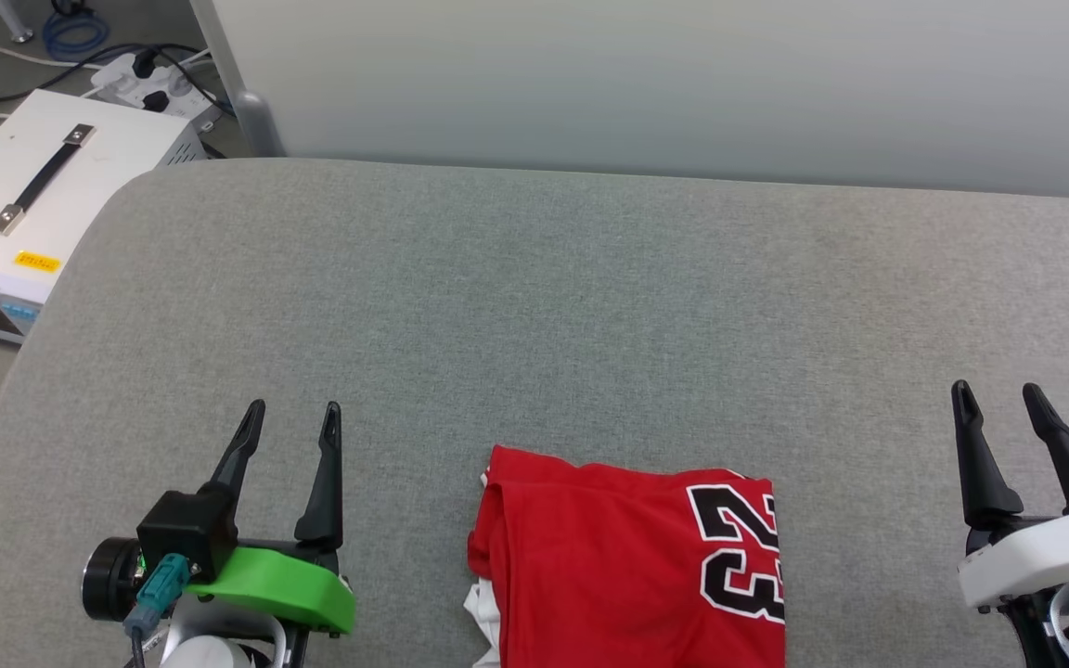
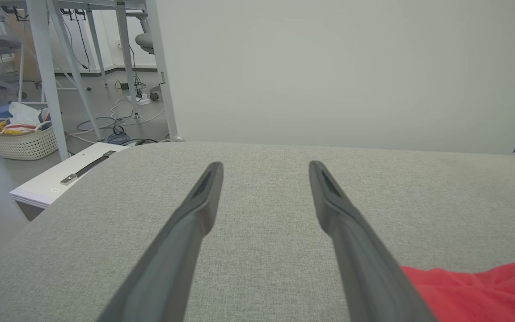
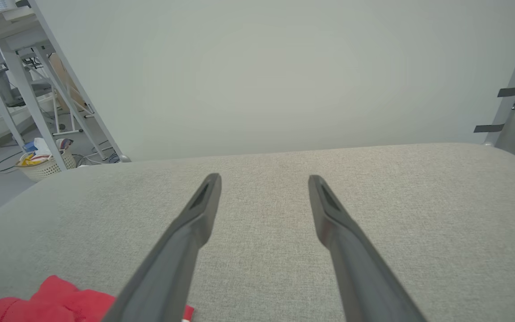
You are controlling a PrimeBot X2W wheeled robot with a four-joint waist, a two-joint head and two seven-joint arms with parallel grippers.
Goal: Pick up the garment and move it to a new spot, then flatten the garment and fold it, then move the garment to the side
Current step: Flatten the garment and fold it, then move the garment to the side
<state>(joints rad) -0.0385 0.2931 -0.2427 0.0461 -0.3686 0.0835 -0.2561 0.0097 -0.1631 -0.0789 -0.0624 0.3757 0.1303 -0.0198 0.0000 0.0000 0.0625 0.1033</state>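
Note:
The garment, a red jersey folded into a compact rectangle, lies at the near middle of the grey padded table. A black "23" outlined in white faces up on its right part, and a bit of white fabric pokes out at its lower left. My left gripper is open to the left of the jersey, apart from it. My right gripper is open to the right, also apart. The jersey's red edge shows at the lower right of the left wrist view and the lower left of the right wrist view.
A white box with a black handle stands off the table's left edge, with power strips and cables on the floor behind. A pale wall panel runs along the table's far edge. A white basket sits by desk legs.

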